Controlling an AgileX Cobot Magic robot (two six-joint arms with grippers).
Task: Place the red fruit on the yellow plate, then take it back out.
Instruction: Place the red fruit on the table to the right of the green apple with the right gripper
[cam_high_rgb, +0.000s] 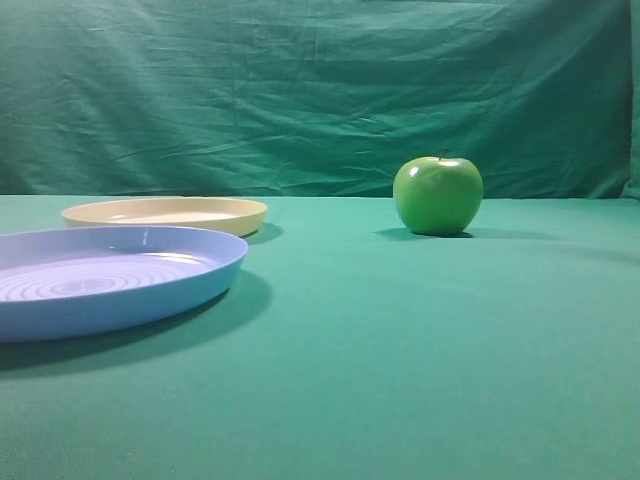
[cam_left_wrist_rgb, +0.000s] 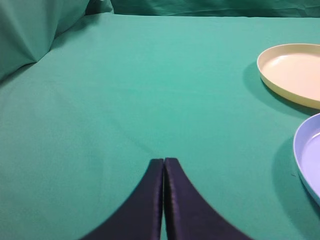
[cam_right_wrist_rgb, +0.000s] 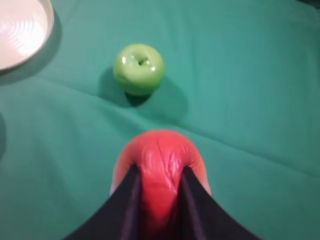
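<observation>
The red fruit (cam_right_wrist_rgb: 160, 160) is squeezed between the two dark fingers of my right gripper (cam_right_wrist_rgb: 160, 172), held above the green cloth; neither shows in the exterior high view. The yellow plate (cam_high_rgb: 165, 213) lies at the left back of the table with nothing on it, and it also appears at the right edge of the left wrist view as the yellow plate (cam_left_wrist_rgb: 292, 72). My left gripper (cam_left_wrist_rgb: 163, 161) is shut with nothing in it, low over bare cloth to the left of both plates.
A green apple (cam_high_rgb: 438, 195) stands right of centre; from the right wrist the green apple (cam_right_wrist_rgb: 139, 69) lies just beyond the held fruit. A larger light blue plate (cam_high_rgb: 100, 275) sits in front of the yellow one. A green backdrop (cam_high_rgb: 320, 90) closes the far side.
</observation>
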